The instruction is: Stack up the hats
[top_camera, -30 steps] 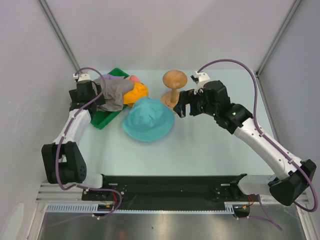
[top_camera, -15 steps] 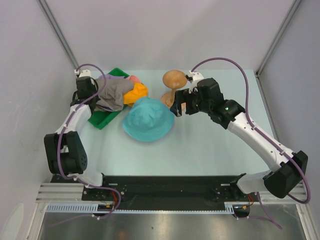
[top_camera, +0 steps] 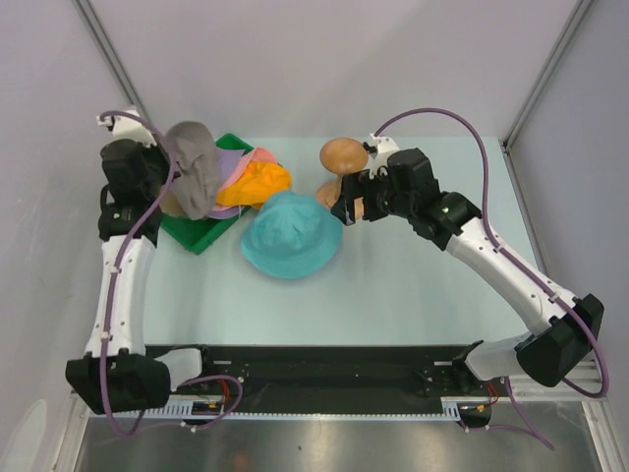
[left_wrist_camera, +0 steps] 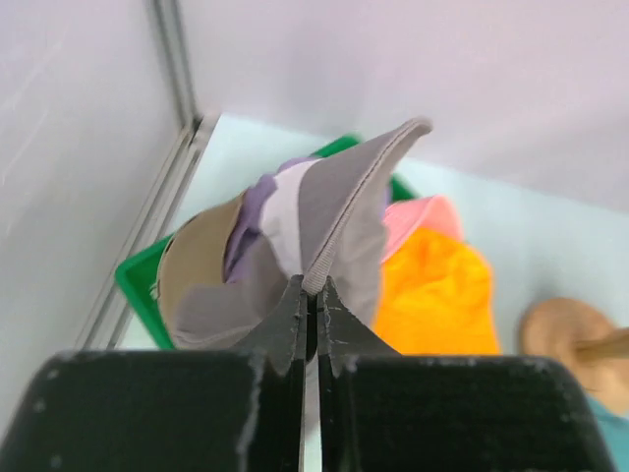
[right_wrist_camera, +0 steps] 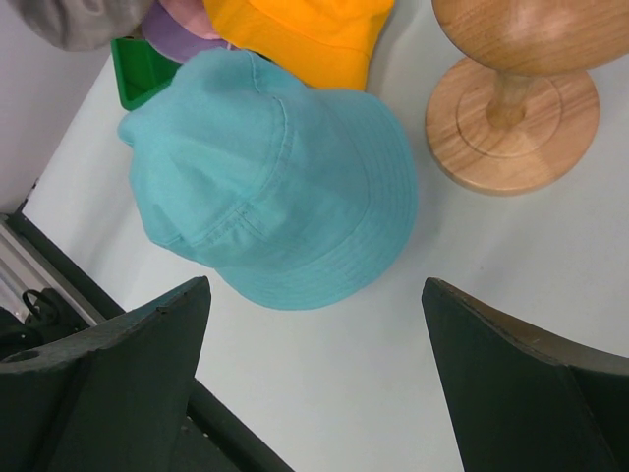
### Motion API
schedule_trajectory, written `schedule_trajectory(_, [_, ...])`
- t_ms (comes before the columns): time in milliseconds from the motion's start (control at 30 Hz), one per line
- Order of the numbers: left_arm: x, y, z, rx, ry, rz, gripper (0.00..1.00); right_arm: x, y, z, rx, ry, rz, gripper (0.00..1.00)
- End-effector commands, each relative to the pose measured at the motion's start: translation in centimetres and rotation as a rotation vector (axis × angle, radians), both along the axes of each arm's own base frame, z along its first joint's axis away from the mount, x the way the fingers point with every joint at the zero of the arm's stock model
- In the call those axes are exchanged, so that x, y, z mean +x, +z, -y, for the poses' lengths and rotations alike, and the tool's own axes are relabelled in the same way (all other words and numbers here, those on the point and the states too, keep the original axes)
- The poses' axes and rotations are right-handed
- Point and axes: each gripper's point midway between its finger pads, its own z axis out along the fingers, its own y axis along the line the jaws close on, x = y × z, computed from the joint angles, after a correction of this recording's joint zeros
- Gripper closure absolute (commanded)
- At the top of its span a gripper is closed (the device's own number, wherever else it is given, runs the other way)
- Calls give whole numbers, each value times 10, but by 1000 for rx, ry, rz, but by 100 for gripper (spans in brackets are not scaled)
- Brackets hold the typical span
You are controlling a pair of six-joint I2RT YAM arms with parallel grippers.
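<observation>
Grey cloth bucket hat (top_camera: 195, 167) hangs above the green plastic tray (top_camera: 200, 234), its brim clamped in the left end effector (left_wrist_camera: 313, 293). The right end effector (right_wrist_camera: 314, 285), fingers wide apart, hovers just right of the teal cloth bucket hat (top_camera: 291, 234) lying on the table (top_camera: 413, 285).

We find the teal cloth bucket hat (top_camera: 291, 234) just left of the wooden hourglass stand (top_camera: 343, 155), the green plastic tray (top_camera: 200, 236) farther left.

Wooden stand (top_camera: 343, 155) upright on table (top_camera: 393, 285) — green tray (top_camera: 197, 232) far-left.
</observation>
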Motion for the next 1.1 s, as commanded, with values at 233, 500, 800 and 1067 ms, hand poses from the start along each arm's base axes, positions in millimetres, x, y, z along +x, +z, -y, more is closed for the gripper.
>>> schedule_trajectory(233, [-95,142,134,-159,-669,257,100,-31,121,-42,232,258,262,6])
schedule_trajectory(500, [-184,187,201,-230,-1055,293,100,-74,211,-46,318,492,480,6])
schedule_trajectory(800, [-256,194,233,-308,-1338,240,100,-104,254,-29,348,555,612,6])
schedule_trajectory(1067, [-270,184,234,-323,-1360,212,100,-119,253,-21,343,581,603,5])
